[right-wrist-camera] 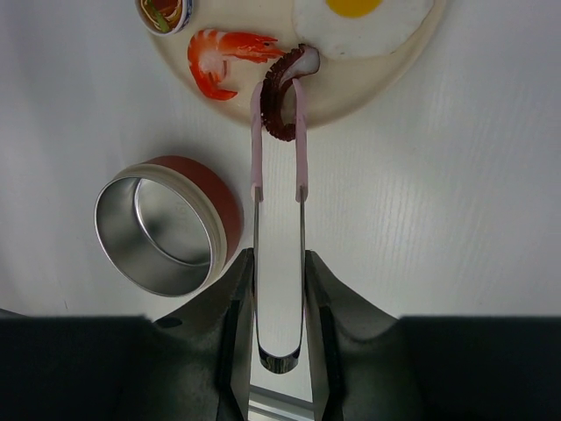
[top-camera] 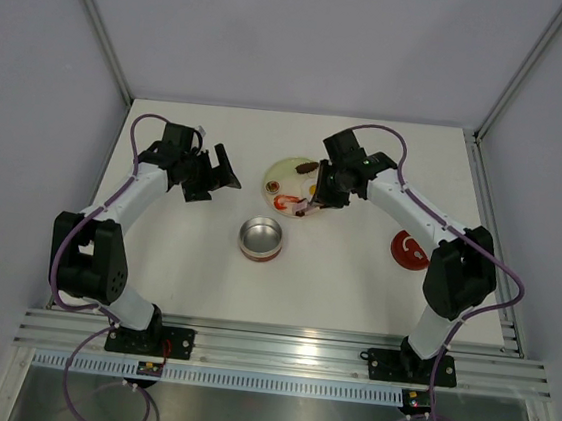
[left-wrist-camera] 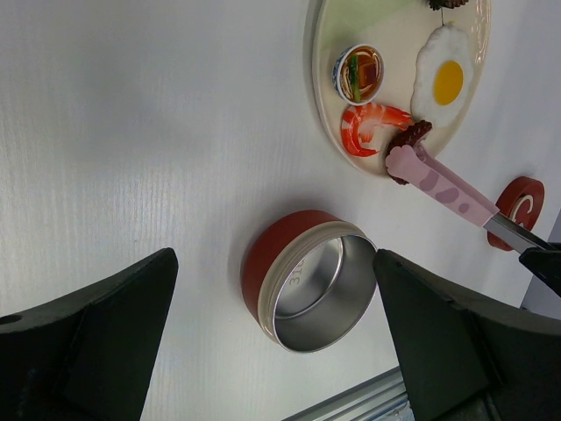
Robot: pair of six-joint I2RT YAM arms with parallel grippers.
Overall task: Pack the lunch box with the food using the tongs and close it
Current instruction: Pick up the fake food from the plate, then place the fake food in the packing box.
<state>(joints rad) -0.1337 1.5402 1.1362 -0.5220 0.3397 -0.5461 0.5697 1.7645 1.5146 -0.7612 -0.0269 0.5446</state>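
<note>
Tongs (right-wrist-camera: 256,145) pinch dark piece (right-wrist-camera: 279,98) at plate rim (right-wrist-camera: 372,92); lunch box (right-wrist-camera: 221,203) stands apart.

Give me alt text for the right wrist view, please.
The fingers of the right gripper squeeze the tongs, whose tips pinch a dark brown curled food piece at the rim of the pale plate. A shrimp and fried egg lie on the plate; the open, empty lunch box stands left.

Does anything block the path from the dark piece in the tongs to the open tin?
Nothing visible does. The right gripper holds the tongs, pinching the dark piece at the rim of the plate. Only bare table lies between it and the tin, open and empty; the lid lies apart.
</note>
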